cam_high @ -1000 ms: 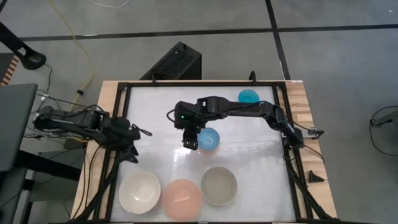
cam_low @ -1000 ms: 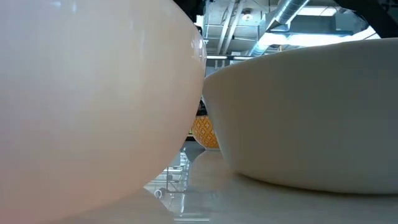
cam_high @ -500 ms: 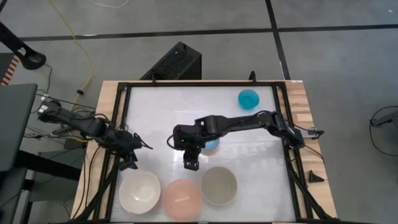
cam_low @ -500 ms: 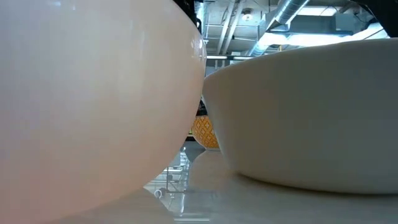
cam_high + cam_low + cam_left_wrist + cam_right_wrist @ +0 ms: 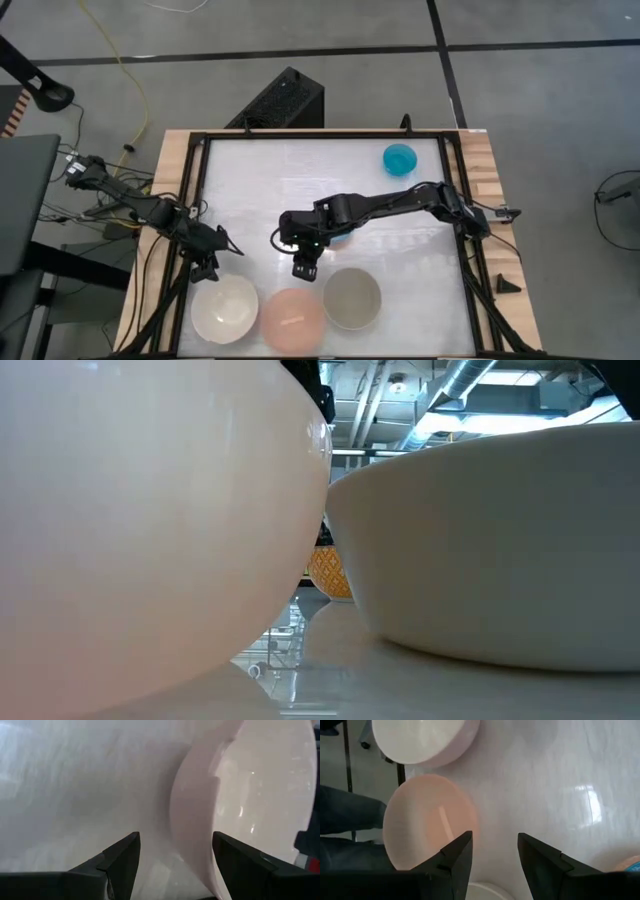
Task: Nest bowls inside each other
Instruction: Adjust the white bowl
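Observation:
Three larger bowls stand upright in a row near the table's front edge: cream-white (image 5: 225,308), pink (image 5: 292,318) and grey-beige (image 5: 352,298). A blue bowl (image 5: 343,237) shows partly under my right arm, and a teal one (image 5: 400,158) stands at the far right. My left gripper (image 5: 210,262) is open just above the cream-white bowl's far-left rim (image 5: 200,820), one finger outside the wall and one over the inside. My right gripper (image 5: 304,268) hangs open, tipped down, just beyond the pink bowl's (image 5: 427,820) far rim, with nothing between its fingers.
A black frame rail (image 5: 190,200) runs around the white table top, with wooden edges outside it. In the low view the pink bowl (image 5: 150,530) and the grey-beige bowl (image 5: 500,550) fill the picture. Bare table lies in the middle and far left.
My left gripper has come down and toward the table's near edge, up to the cream-white bowl's rim. My right gripper has gone from beside the blue bowl toward the near edge, up to the pink bowl, rolling a little. Both have stayed open.

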